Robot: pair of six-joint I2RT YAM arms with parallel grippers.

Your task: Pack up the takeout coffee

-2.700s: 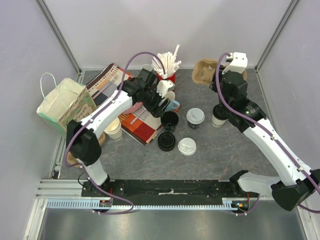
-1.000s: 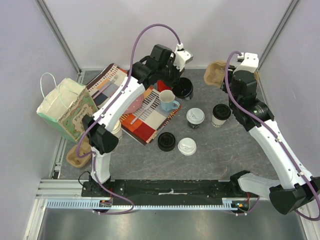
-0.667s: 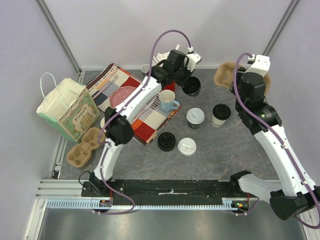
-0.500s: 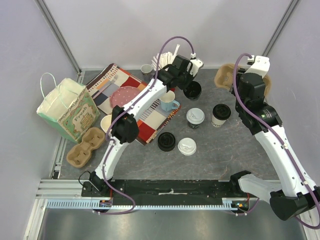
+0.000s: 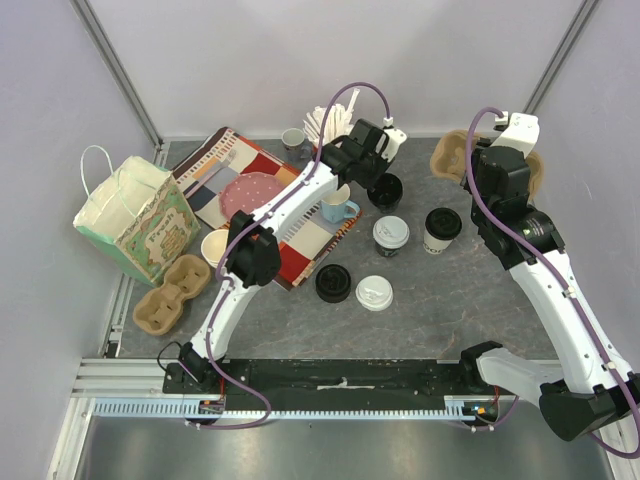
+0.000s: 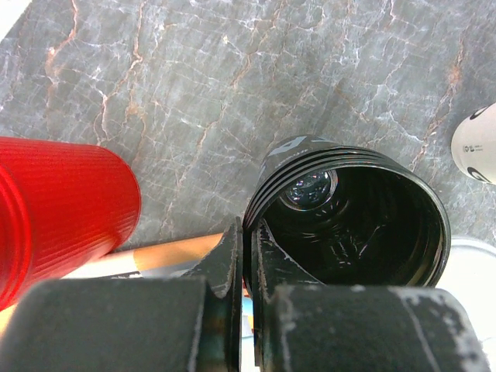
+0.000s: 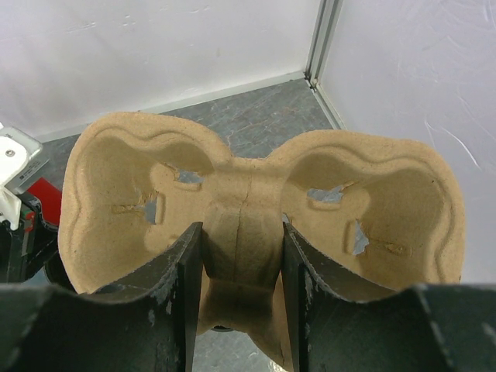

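**Entry: takeout coffee, two cups, not yet packed.**

- **Cups:** The pale-lidded paper cup (image 5: pixel 391 235) stood on the grey table (image 5: pixel 440 310), just toward 3 o'clock of centre. The white paper cup (image 5: pixel 440 228) stood near it at 3 o'clock. Its top was dark, and lid or open coffee could not be told apart.
- **Loose lids:** A black lid (image 5: pixel 333 283) and a white lid (image 5: pixel 374 293) lay side by side at 7 o'clock of the first cup.
- **Right gripper (image 7: pixel 240 256):** It was clamped across the middle ridge of a two-well pulp cup carrier (image 7: pixel 124 178). Both wells were empty, and the carrier was held at the table's 1 o'clock corner.
- **Left gripper (image 6: pixel 248 244):** It was pinched almost closed on the rim of the glossy black mug (image 6: pixel 364 217), at 12 o'clock of the pale-lidded cup.
- **Paper bag (image 5: pixel 135 210):** It stood at 9 o'clock, contents not visible.
- **Progress, judged:** Early. The carrier was in hand and neither cup was seated in it. Seating both cups and any bagging remained.
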